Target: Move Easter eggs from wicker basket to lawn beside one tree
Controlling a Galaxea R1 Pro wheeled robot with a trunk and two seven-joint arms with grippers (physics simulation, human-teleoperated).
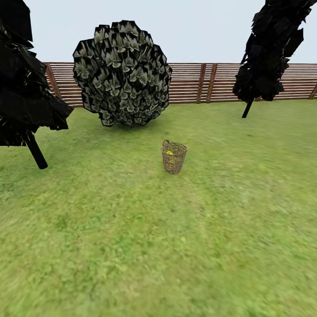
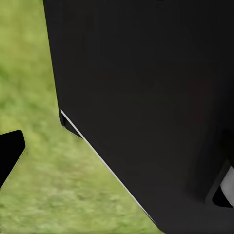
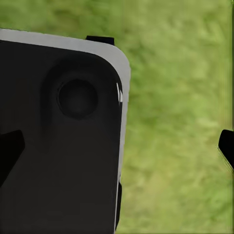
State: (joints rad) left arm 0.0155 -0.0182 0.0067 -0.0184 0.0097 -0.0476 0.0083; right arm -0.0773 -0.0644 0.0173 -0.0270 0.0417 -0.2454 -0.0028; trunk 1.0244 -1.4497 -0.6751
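The wicker basket (image 1: 174, 156) stands upright on the lawn (image 1: 132, 246), in the middle of the head view and some way ahead of me. Through its open weave a patch of yellow shows, an Easter egg (image 1: 169, 152); how many eggs lie inside I cannot tell. Trees are in view. In the right wrist view my right gripper (image 3: 117, 146) is open, with dark fingertips (image 3: 9, 148) at both edges over a black robot panel and grass. My left gripper (image 2: 117, 151) also looks open, one fingertip (image 2: 9, 151) at the edge, nothing held.
A round grey-green bush (image 1: 122, 72) grows behind the basket. Dark ragged-leaved trees on thin leaning stems stand at the left (image 1: 26, 88) and back right (image 1: 268, 48). A brown slatted fence (image 1: 207, 82) closes the far side. Open grass lies between me and the basket.
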